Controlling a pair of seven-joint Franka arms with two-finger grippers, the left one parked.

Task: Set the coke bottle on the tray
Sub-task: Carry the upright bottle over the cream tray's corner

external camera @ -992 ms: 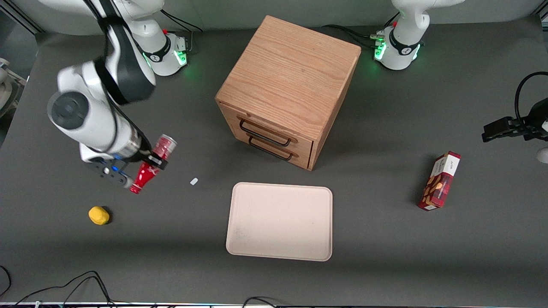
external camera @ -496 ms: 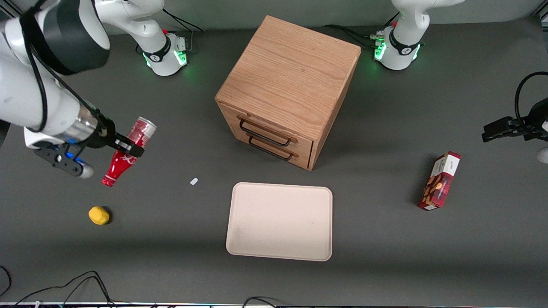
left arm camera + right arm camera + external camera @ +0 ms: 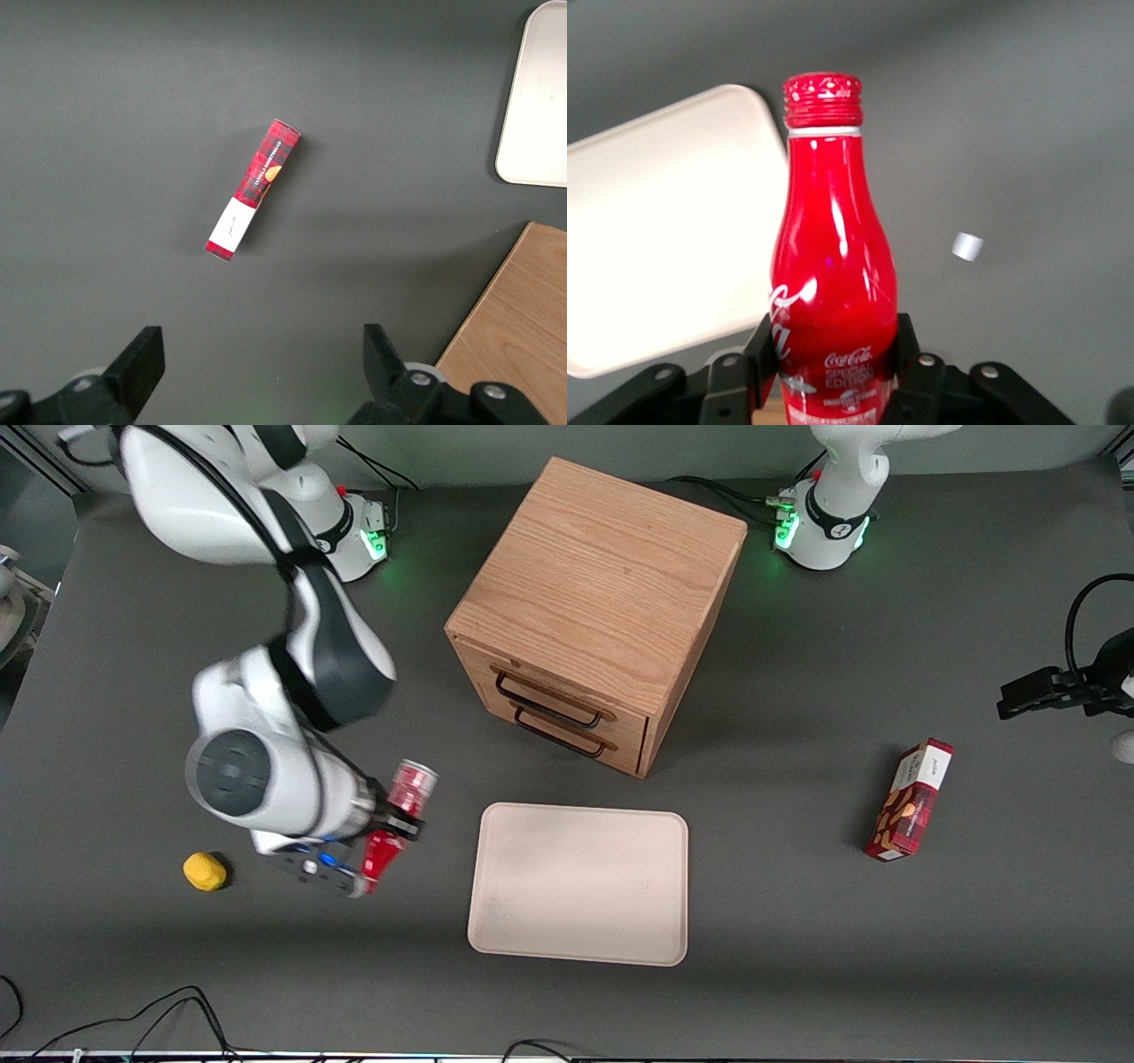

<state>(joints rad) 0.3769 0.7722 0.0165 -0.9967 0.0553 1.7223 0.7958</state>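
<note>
Red and slim, the contour-shaped coke bottle [image 3: 391,834] hangs above the dark grey bench [image 3: 797,957], clamped at its lower body between the fingers [image 3: 764,343] of the right arm's gripper [image 3: 833,354]. It sits just beside the flat cream-beige rectangular tray [image 3: 578,883], on the working arm's end, not yet over it. To finish well, I would carry it sideways until fully inside the low rim, lower gently, and release only once it rests steadily.

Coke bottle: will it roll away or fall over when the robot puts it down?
Probably. The coke bottle, clamped in the gripper beside the tray, is round, so could roll if laid flat. Tall and slim, it might tip. Its glossy skin looks slippery.
</note>
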